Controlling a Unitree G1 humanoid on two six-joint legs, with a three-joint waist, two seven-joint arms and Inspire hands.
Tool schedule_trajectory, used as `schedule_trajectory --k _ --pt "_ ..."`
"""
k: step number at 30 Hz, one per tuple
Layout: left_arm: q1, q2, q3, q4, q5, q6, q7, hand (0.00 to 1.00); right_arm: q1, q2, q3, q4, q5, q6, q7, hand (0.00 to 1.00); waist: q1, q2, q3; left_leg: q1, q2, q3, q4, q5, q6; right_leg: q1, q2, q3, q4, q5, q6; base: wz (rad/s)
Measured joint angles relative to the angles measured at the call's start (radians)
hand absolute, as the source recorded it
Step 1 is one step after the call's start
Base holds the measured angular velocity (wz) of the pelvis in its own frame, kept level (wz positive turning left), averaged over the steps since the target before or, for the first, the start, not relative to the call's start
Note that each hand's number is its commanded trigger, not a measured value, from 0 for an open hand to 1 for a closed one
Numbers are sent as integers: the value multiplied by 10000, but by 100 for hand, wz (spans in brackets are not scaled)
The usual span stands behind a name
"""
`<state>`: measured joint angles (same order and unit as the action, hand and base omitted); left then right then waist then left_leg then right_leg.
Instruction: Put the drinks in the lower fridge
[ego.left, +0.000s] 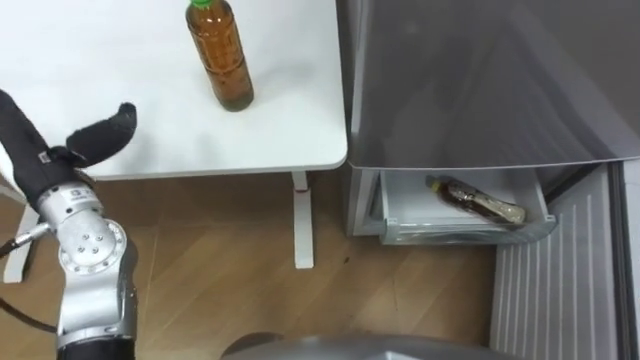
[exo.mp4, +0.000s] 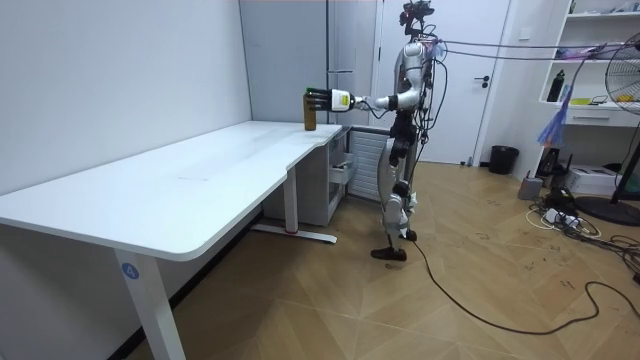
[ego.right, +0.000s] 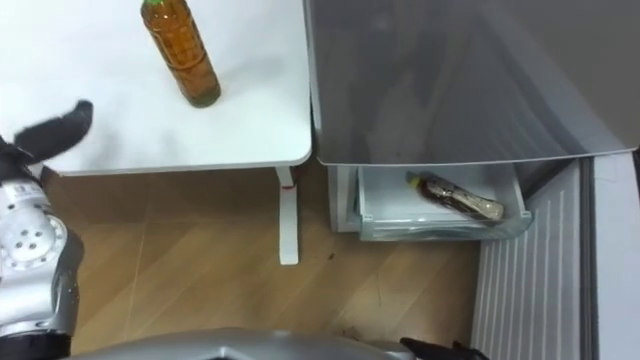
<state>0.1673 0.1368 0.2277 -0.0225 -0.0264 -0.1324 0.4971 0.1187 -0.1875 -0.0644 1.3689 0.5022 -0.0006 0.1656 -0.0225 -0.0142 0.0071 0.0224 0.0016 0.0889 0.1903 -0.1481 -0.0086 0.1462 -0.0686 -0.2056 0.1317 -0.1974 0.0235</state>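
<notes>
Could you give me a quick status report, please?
Left hand open over the desk, short of the standing bottle. Right hand low. Second bottle lies in the open lower drawer. Nothing between hand and bottle.

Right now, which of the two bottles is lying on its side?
The bottle in the open fridge drawer lies flat; the green-capped bottle stands upright on the white table.

A bottle (ego.left: 221, 58) stands on the table (ego.left: 290, 120), right of the fingers (ego.left: 108, 132) of the left hand (ego.left: 52, 152); farther right, a second bottle (ego.left: 478, 201) lies in a drawer (ego.left: 440, 229).
</notes>
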Motion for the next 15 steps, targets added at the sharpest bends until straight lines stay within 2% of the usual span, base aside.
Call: schedule_trajectory --k 6,15 --pt "-1 2 -197 -1237 -6 4 -427 0 -14 -5 -75 -16 -376 12 131 0 -86 -9 -2 -12 2 48 0 -6 1 -30 5 102 22 -26 0 0" --pt "-2 3 -738 -1326 -207 5 -1373 0 5 5 -65 -101 -723 -99 302 0 -269 -51 9 55 7 89 -29 -5 1 2 13 185 27 -23 -3 -1"
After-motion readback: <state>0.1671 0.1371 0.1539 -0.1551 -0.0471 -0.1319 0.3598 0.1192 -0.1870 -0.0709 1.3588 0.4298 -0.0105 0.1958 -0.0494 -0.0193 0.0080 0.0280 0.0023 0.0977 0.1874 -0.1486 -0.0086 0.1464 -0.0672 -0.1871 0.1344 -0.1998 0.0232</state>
